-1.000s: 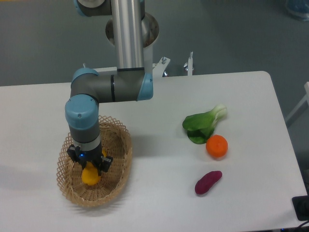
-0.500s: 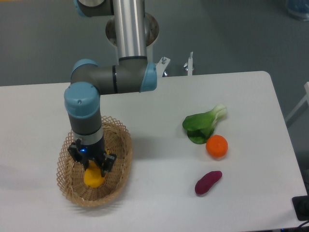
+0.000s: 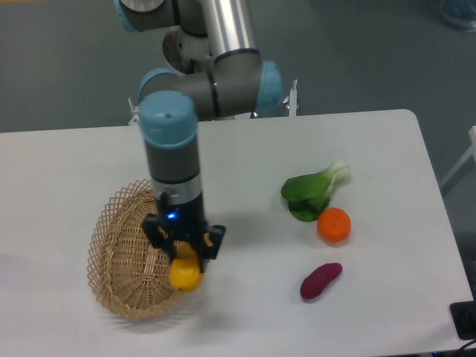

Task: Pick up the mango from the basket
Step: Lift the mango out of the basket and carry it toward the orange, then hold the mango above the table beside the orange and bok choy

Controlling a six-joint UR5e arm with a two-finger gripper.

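Note:
The mango, smooth and yellow-orange, hangs from my gripper, which is shut on its upper part. It is lifted over the right rim of the oval tan wicker basket, whose inside shows nothing else. The arm's blue-capped wrist stands upright above the gripper and hides the mango's top.
On the right of the white table lie a green leafy vegetable, a round orange fruit and a purple sweet potato. The robot's base stands at the table's far edge.
The gripper has risen and swung right with the mango, from the basket's middle to above its right rim. The basket's inside now shows.

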